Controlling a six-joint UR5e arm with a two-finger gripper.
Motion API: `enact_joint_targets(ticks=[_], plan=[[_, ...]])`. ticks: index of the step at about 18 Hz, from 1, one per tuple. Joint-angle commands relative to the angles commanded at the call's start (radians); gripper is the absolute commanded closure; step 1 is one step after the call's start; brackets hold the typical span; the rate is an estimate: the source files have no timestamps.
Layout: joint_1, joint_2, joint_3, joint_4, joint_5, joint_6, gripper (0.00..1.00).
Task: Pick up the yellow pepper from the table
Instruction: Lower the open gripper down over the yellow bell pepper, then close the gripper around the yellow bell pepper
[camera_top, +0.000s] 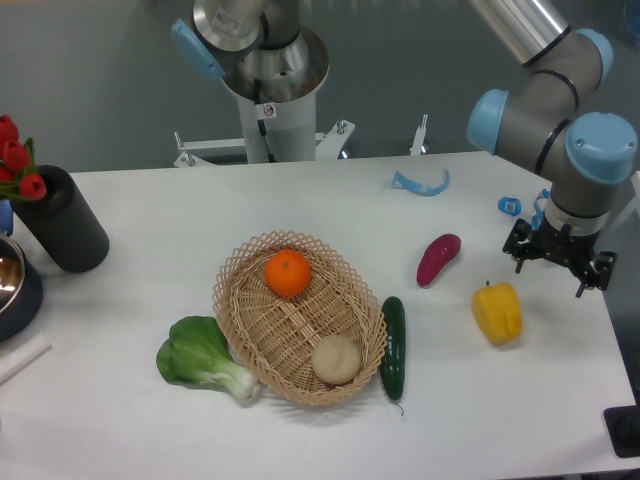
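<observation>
The yellow pepper (497, 312) lies on the white table (150, 230) at the right, glossy and blocky, with its small dark stem at the top. My gripper (558, 262) hangs from the arm's wrist just above and to the right of the pepper, apart from it. Its black fingers are spread apart and hold nothing. The fingertips are plainly visible below the wrist.
A magenta oblong vegetable (438, 259) lies left of the pepper. A cucumber (392, 346) lies beside a wicker basket (240, 300) holding an orange (287, 272) and a pale round item (336, 358). Bok choy (200, 360), a black vase (62, 222) and blue plastic pieces (422, 184) are also there.
</observation>
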Motion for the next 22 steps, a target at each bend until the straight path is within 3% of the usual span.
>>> enact_joint_targets(ticks=[6, 13, 22], plan=[[0.006, 0.005, -0.025, -0.002, -0.012, -0.089, 0.00], [-0.011, -0.009, -0.009, -0.008, -0.057, -0.305, 0.00], [-0.075, -0.094, 0.110, -0.018, -0.025, -0.566, 0.00]])
